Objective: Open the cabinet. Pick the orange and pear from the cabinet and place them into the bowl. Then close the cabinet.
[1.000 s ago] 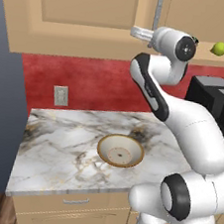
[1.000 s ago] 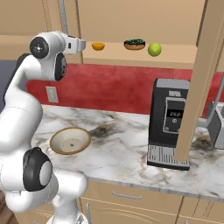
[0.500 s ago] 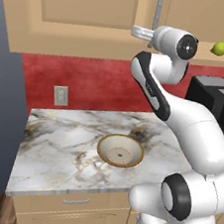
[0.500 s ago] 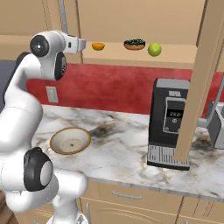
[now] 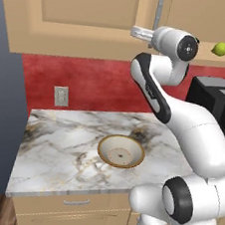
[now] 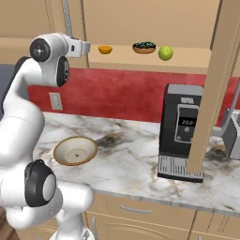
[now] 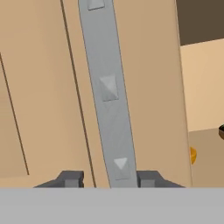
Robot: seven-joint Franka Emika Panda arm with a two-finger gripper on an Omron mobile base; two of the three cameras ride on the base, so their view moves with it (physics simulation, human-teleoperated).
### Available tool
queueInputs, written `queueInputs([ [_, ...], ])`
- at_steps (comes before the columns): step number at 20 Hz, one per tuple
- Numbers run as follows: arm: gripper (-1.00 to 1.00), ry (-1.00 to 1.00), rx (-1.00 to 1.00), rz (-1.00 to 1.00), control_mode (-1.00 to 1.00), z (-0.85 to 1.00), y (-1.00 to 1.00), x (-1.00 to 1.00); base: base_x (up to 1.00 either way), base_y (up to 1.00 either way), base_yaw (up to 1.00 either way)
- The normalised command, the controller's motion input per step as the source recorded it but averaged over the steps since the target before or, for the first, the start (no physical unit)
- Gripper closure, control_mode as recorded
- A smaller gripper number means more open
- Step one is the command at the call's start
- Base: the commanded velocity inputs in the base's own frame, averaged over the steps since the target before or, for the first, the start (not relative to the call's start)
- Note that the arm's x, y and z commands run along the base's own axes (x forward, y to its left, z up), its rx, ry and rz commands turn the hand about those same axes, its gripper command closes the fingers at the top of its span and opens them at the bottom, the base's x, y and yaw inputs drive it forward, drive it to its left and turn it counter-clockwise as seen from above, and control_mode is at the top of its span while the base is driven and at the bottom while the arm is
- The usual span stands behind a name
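The arm is raised to the wall cabinet point(image 5: 87, 16), and the gripper point(image 7: 109, 178) is placed at the lower end of the vertical silver bar handle point(image 7: 107, 92) of the left door. In the hand view, one dark fingertip is seen on each side of the handle; the jaws are open around the handle. In the left base view, the gripper point(image 5: 140, 34) is seen at the foot of the same handle point(image 5: 159, 10).

The right door point(image 6: 213, 89) is swung open and is seen edge-on in the right base view, in front of the black coffee machine point(image 6: 180, 131). The open shelf is exposed behind it. On the shelf, the orange point(image 6: 105, 49) is located at the left, a small dark dish point(image 6: 144, 47) is located in the middle, and the pear point(image 6: 165, 52) is located at the right, just beside the dish. The three items are set apart from one another. A sliver of the orange point(image 7: 192, 154) is also visible past the door edge in the hand view.

The bowl point(image 5: 121, 151) is located on the marble counter point(image 5: 54, 152) below the cabinet, upright, and holds nothing. A wall socket point(image 5: 61, 96) is mounted on the red backsplash, to the left of the bowl.
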Motion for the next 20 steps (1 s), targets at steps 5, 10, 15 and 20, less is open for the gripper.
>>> queueInputs([
  [5,1.0,0.0,0.0,-0.01,-1.0,0.1,0.0,-0.28,0.0,0.0,0.0],
  [10,1.0,0.0,0.0,-0.06,-1.0,0.33,0.05,-0.79,0.0,0.0,0.0],
  [15,1.0,0.0,-0.05,-0.09,-1.0,0.32,0.46,-0.93,0.0,0.0,0.0],
  [20,1.0,0.01,-0.21,-0.1,-1.0,0.32,0.96,-0.83,0.0,0.0,0.0],
])
